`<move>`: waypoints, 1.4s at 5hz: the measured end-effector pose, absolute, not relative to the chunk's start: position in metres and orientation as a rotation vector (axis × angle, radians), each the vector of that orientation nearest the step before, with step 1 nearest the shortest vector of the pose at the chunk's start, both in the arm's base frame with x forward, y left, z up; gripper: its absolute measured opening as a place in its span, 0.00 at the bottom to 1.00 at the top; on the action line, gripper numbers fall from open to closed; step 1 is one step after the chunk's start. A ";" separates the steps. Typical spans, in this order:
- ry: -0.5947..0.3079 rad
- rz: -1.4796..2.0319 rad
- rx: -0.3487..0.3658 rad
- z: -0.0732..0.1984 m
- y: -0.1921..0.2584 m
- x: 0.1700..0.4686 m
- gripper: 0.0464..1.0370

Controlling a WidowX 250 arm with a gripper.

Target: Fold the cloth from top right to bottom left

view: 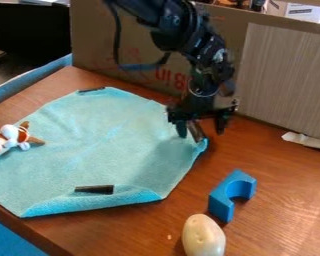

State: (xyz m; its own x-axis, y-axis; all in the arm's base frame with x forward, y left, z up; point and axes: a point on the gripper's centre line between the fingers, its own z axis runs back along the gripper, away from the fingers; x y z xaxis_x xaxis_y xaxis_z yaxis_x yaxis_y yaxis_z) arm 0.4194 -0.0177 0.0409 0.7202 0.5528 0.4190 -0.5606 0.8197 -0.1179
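Blue cloth at spread gripper; might slip free if pinched only by the corner clip.

One light-blue cloth; three dark strips; one brown-and-white toy; one blue arch block; one pale oval thing; one brown cardboard panel; one grey striped panel; one white box

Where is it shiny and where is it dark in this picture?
In the camera view, the wooden table has a soft shine at the lower right; the blue cloth is shadier near the gripper; the upper left corner is very dark.
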 end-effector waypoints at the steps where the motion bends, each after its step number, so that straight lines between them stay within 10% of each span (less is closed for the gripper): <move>1: -0.462 0.614 0.043 0.036 -0.014 0.420 0.96; 2: -0.471 0.622 0.057 0.032 -0.012 0.424 0.93; 5: -0.460 0.673 -0.001 0.035 0.005 0.419 0.16; 7: -0.488 0.711 -0.177 0.082 0.030 0.419 0.03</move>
